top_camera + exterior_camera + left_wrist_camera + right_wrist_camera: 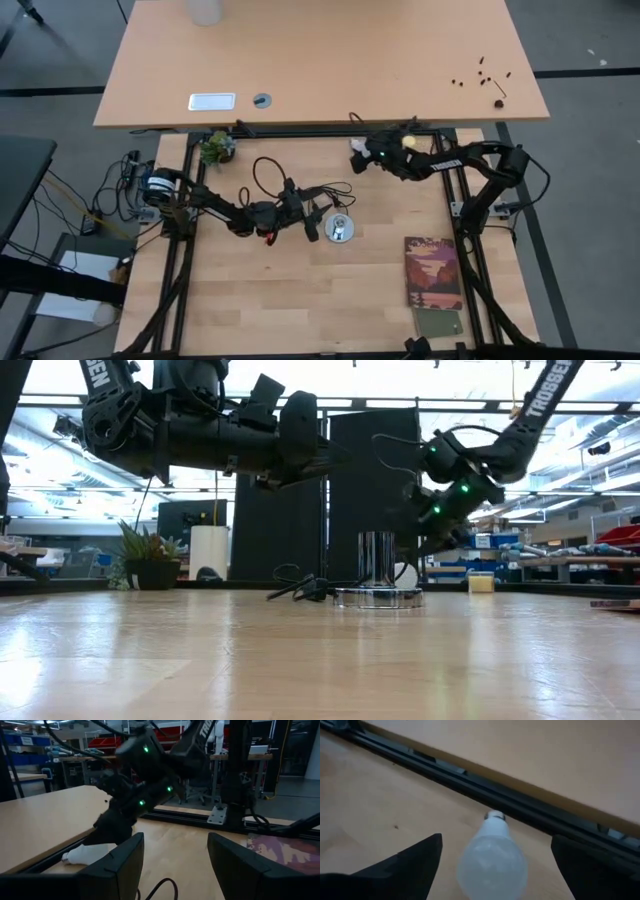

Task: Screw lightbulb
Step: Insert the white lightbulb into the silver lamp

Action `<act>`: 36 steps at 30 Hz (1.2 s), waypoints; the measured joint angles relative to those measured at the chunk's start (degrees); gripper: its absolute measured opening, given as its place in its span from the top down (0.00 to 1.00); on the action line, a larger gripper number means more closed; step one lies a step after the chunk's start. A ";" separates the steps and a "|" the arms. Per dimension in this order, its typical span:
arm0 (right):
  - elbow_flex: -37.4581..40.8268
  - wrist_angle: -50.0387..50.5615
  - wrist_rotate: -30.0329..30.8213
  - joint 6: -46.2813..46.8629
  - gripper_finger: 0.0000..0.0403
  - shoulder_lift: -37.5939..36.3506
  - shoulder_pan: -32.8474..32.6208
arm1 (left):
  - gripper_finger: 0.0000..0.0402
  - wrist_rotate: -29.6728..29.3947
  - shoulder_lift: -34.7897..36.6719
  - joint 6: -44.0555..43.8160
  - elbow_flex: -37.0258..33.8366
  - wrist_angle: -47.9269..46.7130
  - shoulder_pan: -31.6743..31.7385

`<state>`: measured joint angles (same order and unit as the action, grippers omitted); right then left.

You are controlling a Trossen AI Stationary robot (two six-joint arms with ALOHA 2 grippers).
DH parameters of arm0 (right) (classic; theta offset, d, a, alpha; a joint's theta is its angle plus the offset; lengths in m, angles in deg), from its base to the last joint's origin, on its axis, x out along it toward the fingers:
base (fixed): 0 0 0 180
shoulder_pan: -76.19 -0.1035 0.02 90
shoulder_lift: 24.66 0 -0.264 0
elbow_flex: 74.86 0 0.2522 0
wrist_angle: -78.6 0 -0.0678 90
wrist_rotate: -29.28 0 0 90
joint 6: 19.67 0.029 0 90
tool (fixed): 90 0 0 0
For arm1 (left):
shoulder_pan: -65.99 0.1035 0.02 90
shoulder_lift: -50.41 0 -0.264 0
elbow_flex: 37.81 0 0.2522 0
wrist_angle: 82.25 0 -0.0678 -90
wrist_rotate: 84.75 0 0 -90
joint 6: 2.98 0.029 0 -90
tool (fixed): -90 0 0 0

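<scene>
The white lightbulb (492,857) lies on its side on the wooden table at the far edge, its screw base (493,815) pointing at the black rail. My right gripper (495,840) is open and slants down over it, one finger on each side and neither touching. The bulb also shows in the high view (356,150) and the left wrist view (85,854). The round silver socket (340,230) stands on its flat base mid-table, with its black cord (268,176) trailing left. My left gripper (315,218) hovers level just left of the socket, open, with nothing between its fingers (125,860).
A black frame rail (520,802) runs just beyond the bulb, with a second wooden table (320,60) behind it. A small potted plant (216,148) stands at the far left. A booklet (433,270) and a green card (440,323) lie near the right front.
</scene>
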<state>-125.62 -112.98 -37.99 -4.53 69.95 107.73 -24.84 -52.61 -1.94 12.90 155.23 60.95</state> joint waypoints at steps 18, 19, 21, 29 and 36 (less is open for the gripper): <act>-3.54 -4.49 -2.21 -2.10 0.06 11.54 1.16 | 0.44 0.33 0.00 0.09 0.04 -1.38 -0.02; -3.56 -3.92 -0.91 -2.12 0.07 11.77 0.79 | 0.44 0.33 0.00 0.09 0.04 -1.58 -0.02; -4.25 -4.82 0.44 -2.40 0.07 12.21 0.26 | 0.44 0.35 0.00 0.11 0.09 -2.39 -0.02; -4.19 -5.10 -0.41 -3.26 0.08 12.20 0.62 | 0.44 0.28 0.00 0.37 0.04 -3.28 0.09; -4.76 -3.58 -3.08 -5.29 0.18 12.20 1.61 | 0.44 0.26 0.00 0.44 0.04 -3.33 0.11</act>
<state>-130.38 -116.56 -41.07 -9.82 82.15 109.34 -24.58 -52.61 -1.50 12.94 151.90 61.06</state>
